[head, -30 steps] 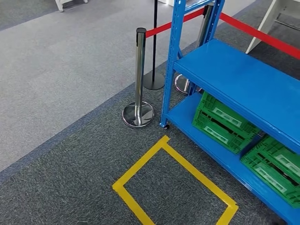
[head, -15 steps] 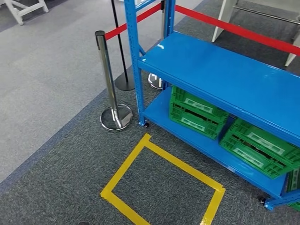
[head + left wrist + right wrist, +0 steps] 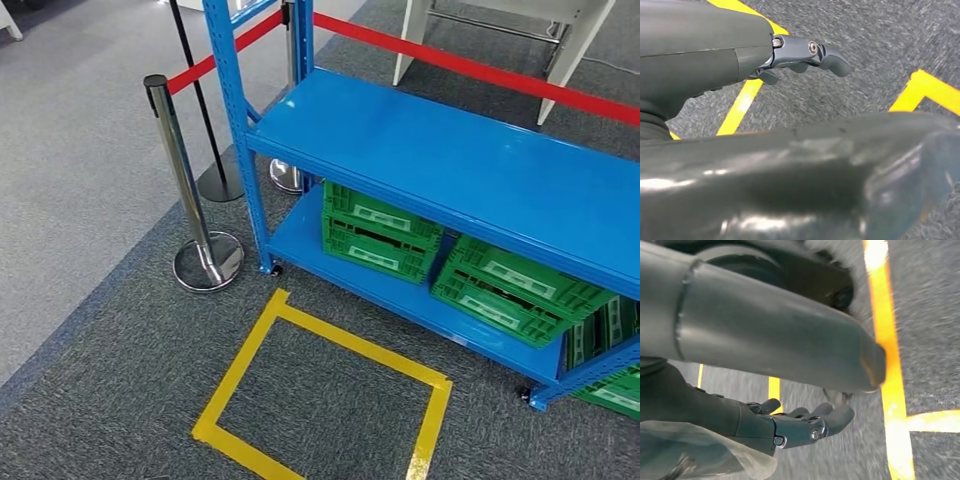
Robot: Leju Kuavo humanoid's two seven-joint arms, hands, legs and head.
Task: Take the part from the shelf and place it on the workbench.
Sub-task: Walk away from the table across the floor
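Note:
A blue metal shelf (image 3: 453,170) stands ahead of me in the head view, its wide middle board running off to the right. Green plastic crates (image 3: 377,235) lie on its bottom board. My left hand (image 3: 798,52) hangs over grey carpet in the left wrist view, fingers stretched out and holding nothing. In the right wrist view my right hand (image 3: 802,425) also hangs low above the carpet, fingers loosely extended with nothing in them.
A yellow tape rectangle (image 3: 249,355) marks the carpet in front of the shelf. Chrome stanchions (image 3: 185,180) with a red belt (image 3: 468,68) stand left of and behind the shelf. White table legs (image 3: 562,55) rise at the back right.
The whole picture has shifted: my view has swung right and nearer, so the shelf, stanchion and yellow rectangle sit further left and more of the shelf and crates shows.

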